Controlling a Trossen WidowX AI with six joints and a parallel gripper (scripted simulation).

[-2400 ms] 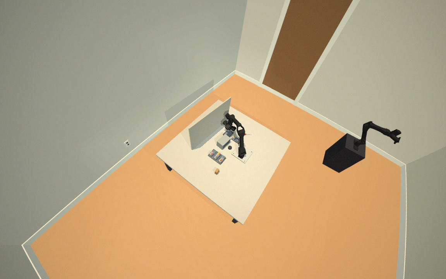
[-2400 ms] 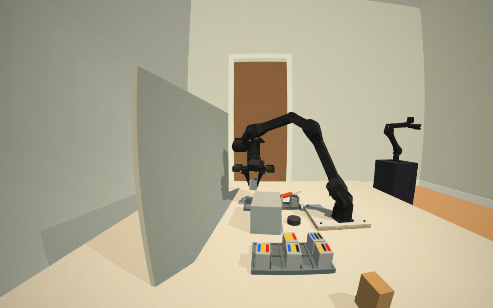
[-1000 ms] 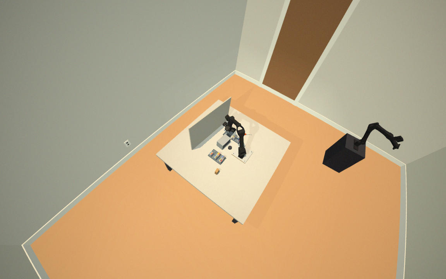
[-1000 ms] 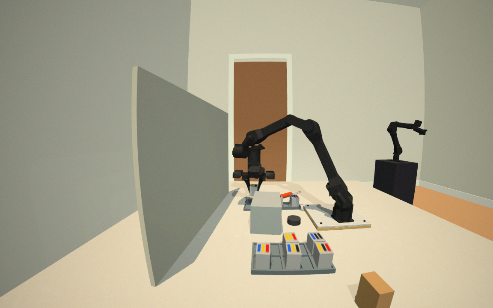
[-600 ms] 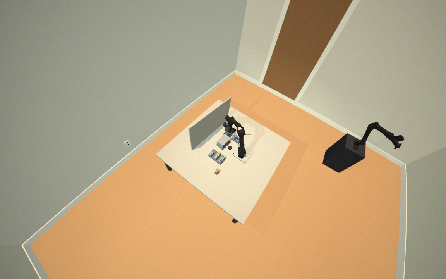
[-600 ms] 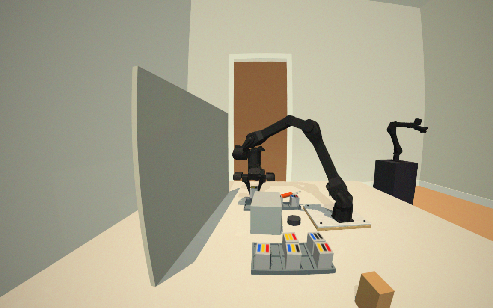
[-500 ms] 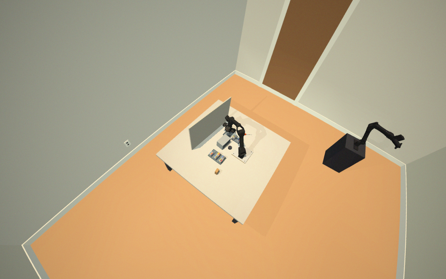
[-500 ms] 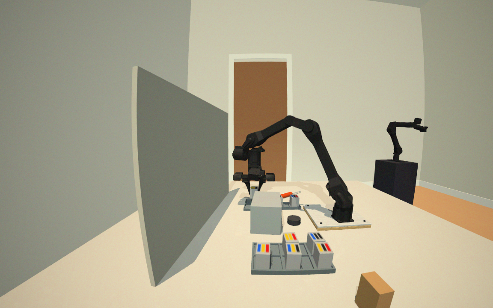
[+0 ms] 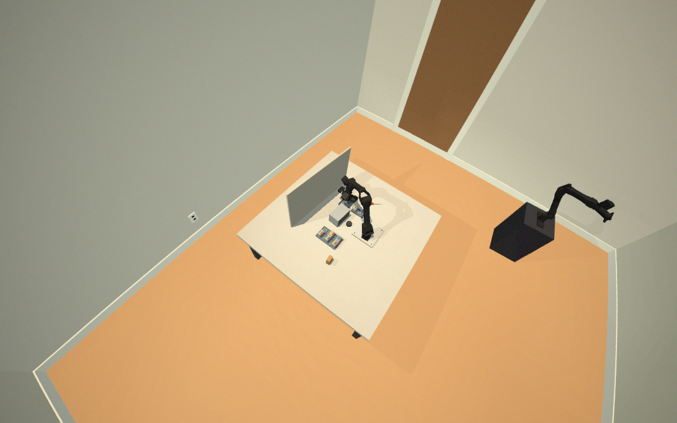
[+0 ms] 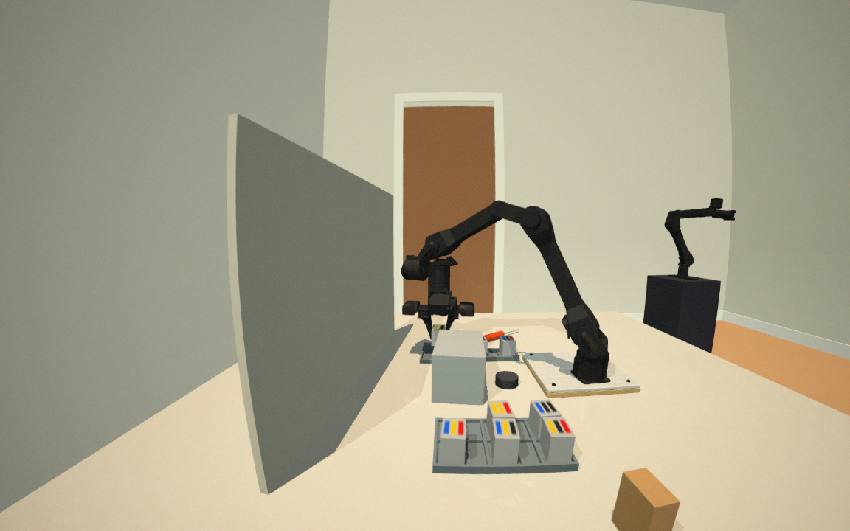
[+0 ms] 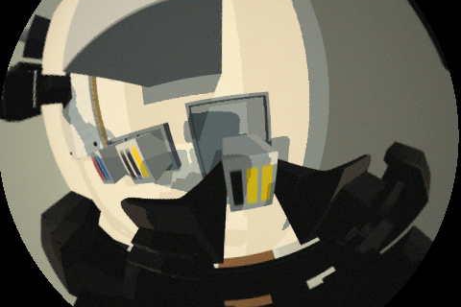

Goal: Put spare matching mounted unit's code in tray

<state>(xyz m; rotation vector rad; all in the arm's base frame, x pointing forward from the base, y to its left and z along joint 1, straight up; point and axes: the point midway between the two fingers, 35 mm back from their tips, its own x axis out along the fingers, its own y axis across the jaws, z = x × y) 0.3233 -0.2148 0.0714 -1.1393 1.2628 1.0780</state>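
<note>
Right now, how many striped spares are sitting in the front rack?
5. In the rack: front-left spare, front-middle spare, front-right spare, back-middle spare, back-right spare. Others may hide behind the grey box.

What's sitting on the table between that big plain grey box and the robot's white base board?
A small black round puck lies on the table between the plain grey box and the white base board, touching neither. The exterior view shows it best.

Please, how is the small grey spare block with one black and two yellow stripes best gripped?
As the black gripper holds it: from above, fingers on the two plain side faces of the grey striped block, leaving the striped face visible and the flat bottom free above the grey tray.
</note>
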